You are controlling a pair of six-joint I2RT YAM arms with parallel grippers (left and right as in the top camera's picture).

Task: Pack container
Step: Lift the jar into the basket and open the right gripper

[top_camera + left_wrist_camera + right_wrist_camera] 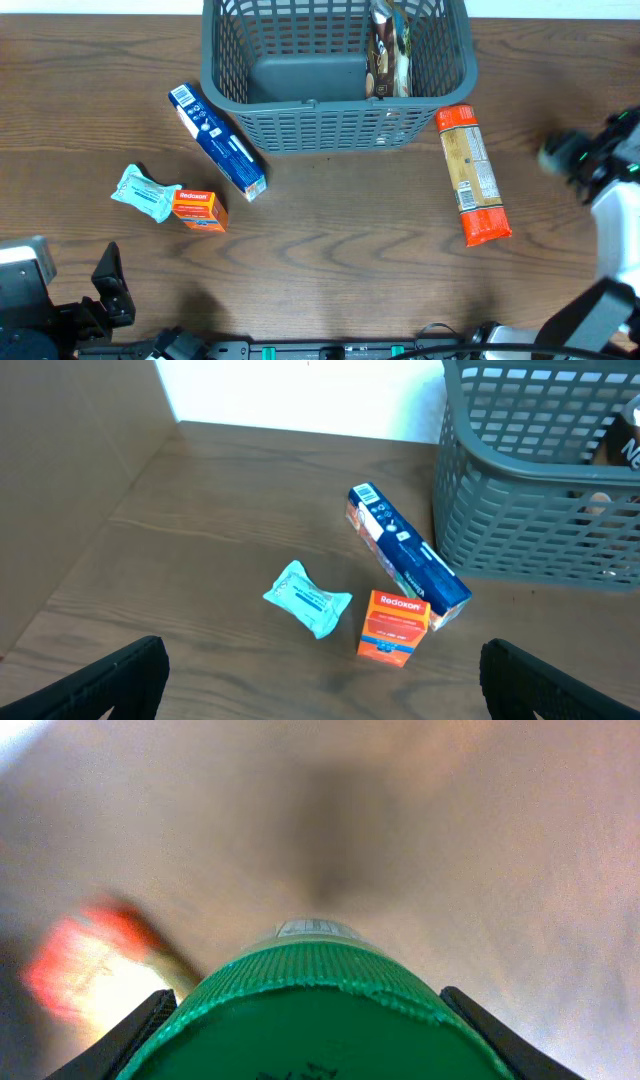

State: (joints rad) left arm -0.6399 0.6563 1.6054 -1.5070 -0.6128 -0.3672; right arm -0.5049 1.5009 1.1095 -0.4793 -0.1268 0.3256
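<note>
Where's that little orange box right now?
The orange box sits left of centre in the overhead view, beside a pale blue packet and near one end of the long blue box.

Wooden desk (pixel 330 260) with groceries around a basket

The grey container (pixel 330 125) stands at the far edge's middle. Left of it a blue box (pixel 217 141) lies slantwise. Nearer the left edge, a teal packet (pixel 146 192) lies just beside an orange box (pixel 198 210). A long orange packet (pixel 473 175) lies rightward.

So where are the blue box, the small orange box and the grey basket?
blue box (pixel 217 140), overhead view, middle of its top face.
small orange box (pixel 198 209), overhead view, centre of its top face.
grey basket (pixel 300 128), overhead view, on its near slotted wall.
</note>
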